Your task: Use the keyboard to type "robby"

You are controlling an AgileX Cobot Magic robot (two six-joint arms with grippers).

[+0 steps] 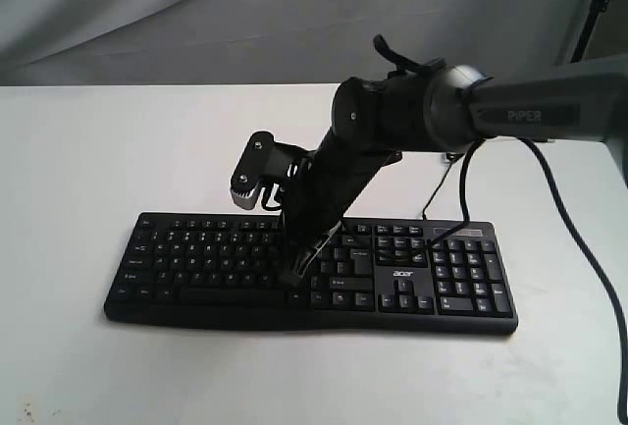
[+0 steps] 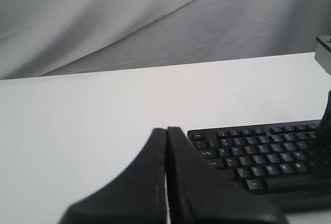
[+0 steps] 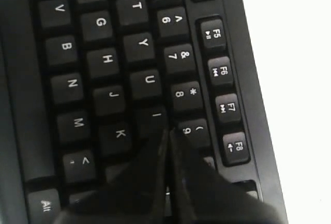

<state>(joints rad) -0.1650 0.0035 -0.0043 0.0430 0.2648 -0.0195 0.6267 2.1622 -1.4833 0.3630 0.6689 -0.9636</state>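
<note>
The black keyboard [image 1: 196, 258] lies flat on the white table, its "acer" logo near the number pad. My right gripper [image 1: 294, 274] reaches down across it from the right, jaws shut on nothing. In the right wrist view the keyboard [image 3: 103, 63] fills most of the frame and my right gripper [image 3: 168, 132] has its tips just past the I key [image 3: 155, 115], beside the 9 key [image 3: 194, 129]; the key under the tips is hidden. My left gripper [image 2: 166, 130] is shut and empty, off the left end of the keyboard [image 2: 269, 151].
The white table [image 1: 78, 170] runs back to a grey cloth backdrop [image 1: 196, 13]. A thin black cable [image 1: 444, 185] leaves the keyboard's far edge. The right arm's thicker cable [image 1: 579, 248] hangs over the table at the right.
</note>
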